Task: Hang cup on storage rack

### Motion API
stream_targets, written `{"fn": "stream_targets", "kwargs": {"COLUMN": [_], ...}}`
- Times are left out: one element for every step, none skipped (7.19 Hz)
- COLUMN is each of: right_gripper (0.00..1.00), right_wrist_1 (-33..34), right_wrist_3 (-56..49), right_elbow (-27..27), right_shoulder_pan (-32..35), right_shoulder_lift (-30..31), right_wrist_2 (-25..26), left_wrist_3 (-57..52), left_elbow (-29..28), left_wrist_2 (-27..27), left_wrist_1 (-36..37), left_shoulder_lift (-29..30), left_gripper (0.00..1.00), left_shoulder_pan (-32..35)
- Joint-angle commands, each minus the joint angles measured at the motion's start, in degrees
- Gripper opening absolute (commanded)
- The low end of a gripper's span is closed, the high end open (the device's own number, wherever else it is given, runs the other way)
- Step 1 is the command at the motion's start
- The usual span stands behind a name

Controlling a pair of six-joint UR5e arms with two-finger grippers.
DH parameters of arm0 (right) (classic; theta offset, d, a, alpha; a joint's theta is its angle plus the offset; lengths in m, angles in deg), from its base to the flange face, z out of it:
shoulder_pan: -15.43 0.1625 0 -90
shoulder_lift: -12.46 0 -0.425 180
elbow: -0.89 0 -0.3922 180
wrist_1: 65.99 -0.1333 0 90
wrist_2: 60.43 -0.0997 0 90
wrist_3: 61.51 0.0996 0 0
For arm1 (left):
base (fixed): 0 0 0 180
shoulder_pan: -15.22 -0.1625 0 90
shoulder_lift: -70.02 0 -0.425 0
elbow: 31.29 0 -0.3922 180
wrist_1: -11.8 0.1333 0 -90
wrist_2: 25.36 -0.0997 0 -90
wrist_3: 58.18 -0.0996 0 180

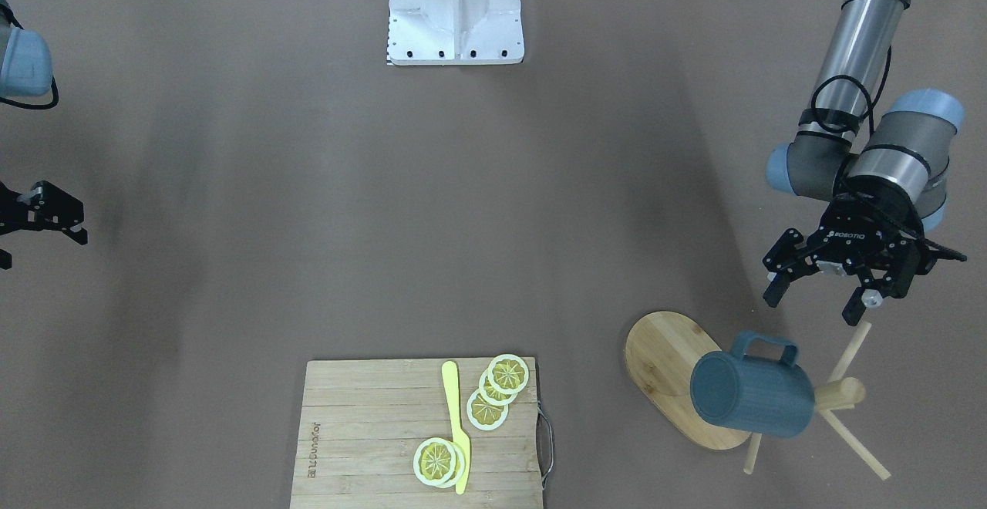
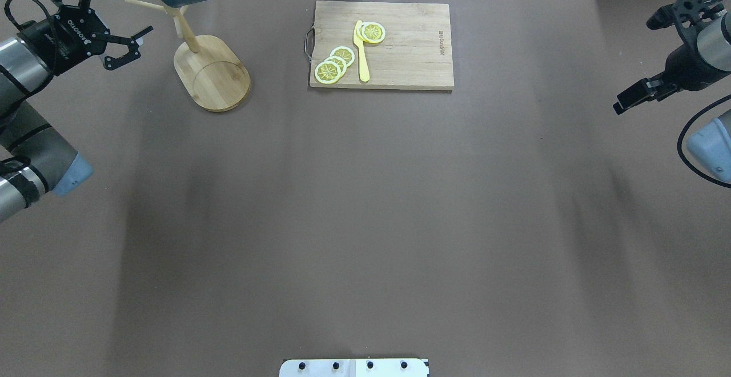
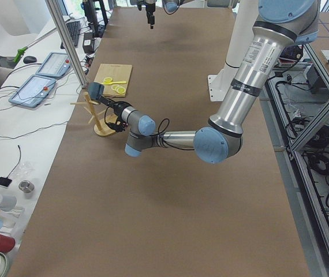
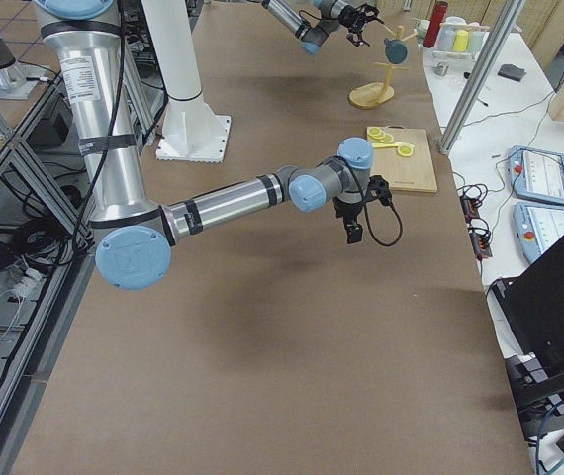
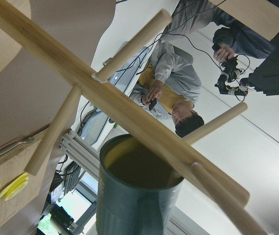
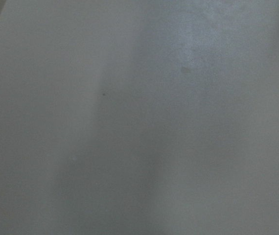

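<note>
Cup point(image 1: 752, 397) on rack point(image 1: 663, 355), beside left end effector point(image 1: 813, 302)

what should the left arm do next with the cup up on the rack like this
Probably draw the left hand back toward the robot, clear of the pegs. The cup already hangs on the rack, off the table, and the hand is open, holding nothing and apart from the cup.
</note>
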Motion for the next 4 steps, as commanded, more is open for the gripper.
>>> {"fn": "stream_targets", "kwargs": {"right_gripper": [1.00,1.00,1.00,1.00], "right_wrist_1": [-0.03,0.06,-0.03,-0.03], "right_wrist_3": [0.05,0.05,-0.04,-0.04], "right_elbow": [0.11,0.20,0.20,0.12], "right_shoulder_pan": [0.00,0.09,0.09,0.00], "right_shoulder_lift": [0.19,0.19,0.19,0.19], "right_wrist_2": [-0.07,-0.16,-0.07,-0.07], "left_wrist_3": [-15.10,-28.00,-38.65,-46.50], "left_elbow": [7.54,8.70,8.71,8.97], "left_wrist_2": [1.95,5.26,5.82,6.00], "left_wrist_1": [-0.66,-1.01,-2.84,-2.95], "left_shoulder_lift": [-7.23,-9.09,-10.41,-11.38], "left_gripper": [0.98,0.98,0.98,0.98], "left_shoulder_pan": [0.00,0.00,0.00,0.09]}}
